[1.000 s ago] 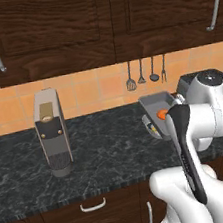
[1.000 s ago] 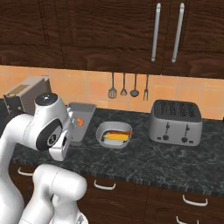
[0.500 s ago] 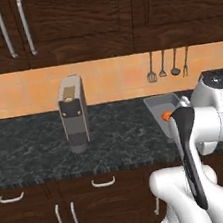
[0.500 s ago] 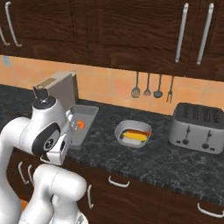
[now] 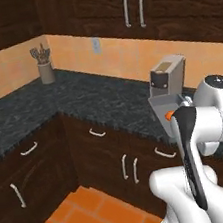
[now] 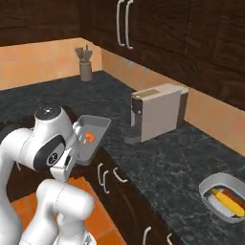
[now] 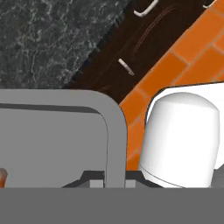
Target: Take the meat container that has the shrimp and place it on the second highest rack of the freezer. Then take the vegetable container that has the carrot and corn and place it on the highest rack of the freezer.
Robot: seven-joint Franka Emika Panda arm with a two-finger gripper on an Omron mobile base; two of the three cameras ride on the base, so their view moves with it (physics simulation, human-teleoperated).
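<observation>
Meat container (image 6: 91, 139) is held off the surface, above the cabinet fronts and the orange tiled floor (image 5: 94, 222), in front of the arm's upper joint. In the right base view its long axis runs away from the camera, alongside the gripper; the tray is about level, open side facing up. End effector (image 7: 108, 181) is closed on the container's near rim; in the hand view the grey rim (image 7: 114, 131) passes between the fingertips at the bottom edge. Container: small, grey, rectangular, rounded corners, plain flat floor. The shrimp (image 6: 88, 139), a tiny curled orange-red piece, lies roughly mid-floor; a sliver of it shows at the hand view's left edge. Surface (image 5: 86, 99) is dark speckled stone, L-shaped around a room corner, with an orange backsplash and dark wood cabinets above and below. A utensil holder (image 5: 46, 70) stands near the corner. A rounded pale dish (image 6: 225, 196) with orange and yellow food sits on the surface well apart from the container, to the right of the coffee machine.
</observation>
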